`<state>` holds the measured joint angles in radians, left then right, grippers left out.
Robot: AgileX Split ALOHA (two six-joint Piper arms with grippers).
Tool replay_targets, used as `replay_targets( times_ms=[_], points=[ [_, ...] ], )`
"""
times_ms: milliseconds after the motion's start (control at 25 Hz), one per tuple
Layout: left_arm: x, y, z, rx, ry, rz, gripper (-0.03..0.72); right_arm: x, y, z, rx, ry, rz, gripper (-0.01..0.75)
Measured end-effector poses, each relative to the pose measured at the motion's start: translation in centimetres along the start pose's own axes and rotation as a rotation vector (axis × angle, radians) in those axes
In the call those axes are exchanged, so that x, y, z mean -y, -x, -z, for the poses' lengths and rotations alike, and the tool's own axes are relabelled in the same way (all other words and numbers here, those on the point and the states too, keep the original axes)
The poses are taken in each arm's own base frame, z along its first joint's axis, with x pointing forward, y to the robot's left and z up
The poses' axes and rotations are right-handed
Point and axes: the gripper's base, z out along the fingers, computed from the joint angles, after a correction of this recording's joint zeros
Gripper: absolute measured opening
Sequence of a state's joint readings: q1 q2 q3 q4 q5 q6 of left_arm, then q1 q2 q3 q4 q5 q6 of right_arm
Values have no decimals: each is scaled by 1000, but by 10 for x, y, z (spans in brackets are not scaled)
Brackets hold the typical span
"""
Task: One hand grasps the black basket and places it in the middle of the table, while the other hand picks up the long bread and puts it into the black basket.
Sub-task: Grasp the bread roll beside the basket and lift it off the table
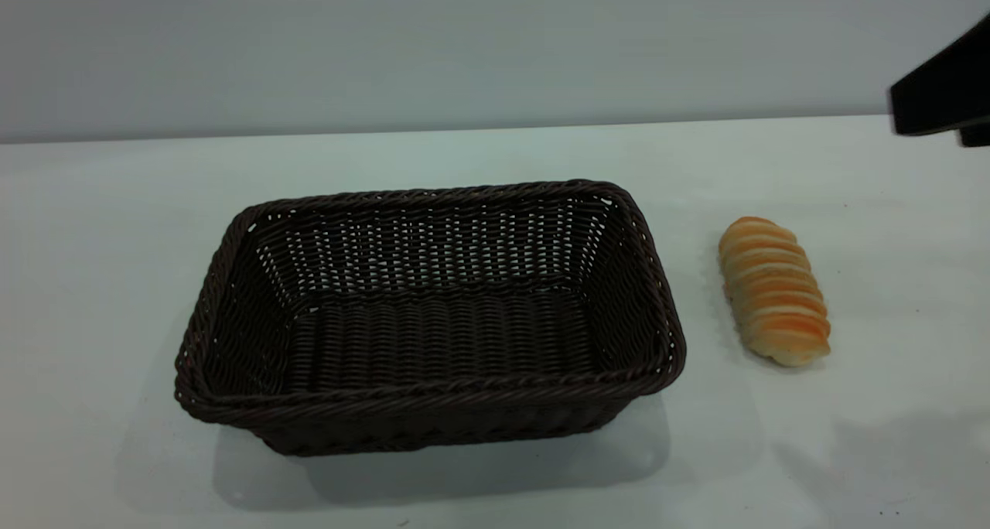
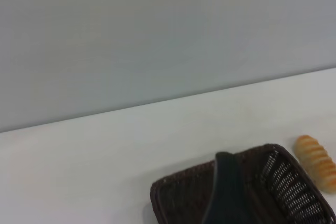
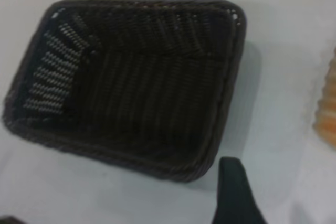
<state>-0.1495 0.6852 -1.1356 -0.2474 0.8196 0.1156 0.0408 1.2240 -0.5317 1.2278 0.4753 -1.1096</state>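
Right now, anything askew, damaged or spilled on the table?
Nothing stands out. The black basket sits upright and empty, its weave intact. The long bread lies whole on the table, apart from the basket on the right arm's side. No spills.

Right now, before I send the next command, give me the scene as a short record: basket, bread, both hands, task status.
basket: the black basket stands upright on the table, nothing in it
bread: the long bread lies on the table to the basket's right, apart from it
right arm: a dark part shows at the exterior view's upper right, above the table; it is the hand itself, partly in view
left hand: not in the exterior view
contact: nothing grips basket or bread
status: bread not yet in basket
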Motion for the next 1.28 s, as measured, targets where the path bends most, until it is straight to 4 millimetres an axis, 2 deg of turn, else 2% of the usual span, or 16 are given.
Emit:
replay_targets(
  times_ms=[280, 480, 800, 1120, 1280],
  points=[
    [10, -20, 44, 20, -15, -28, 573, 28, 13, -50, -75, -58, 10, 468],
    [17, -37, 76, 66, -29, -45, 573, 51, 13, -83, -138, -134, 35, 468],
    [36, -71, 131, 197, -137, -58, 573, 77, 13, -127, -203, -183, 33, 468],
    [44, -101, 158, 224, -179, -89, 573, 99, 7, -160, -254, -240, 58, 468],
    [47, -110, 168, 269, -191, -102, 573, 109, -6, -179, -302, -246, 28, 468]
  ],
)
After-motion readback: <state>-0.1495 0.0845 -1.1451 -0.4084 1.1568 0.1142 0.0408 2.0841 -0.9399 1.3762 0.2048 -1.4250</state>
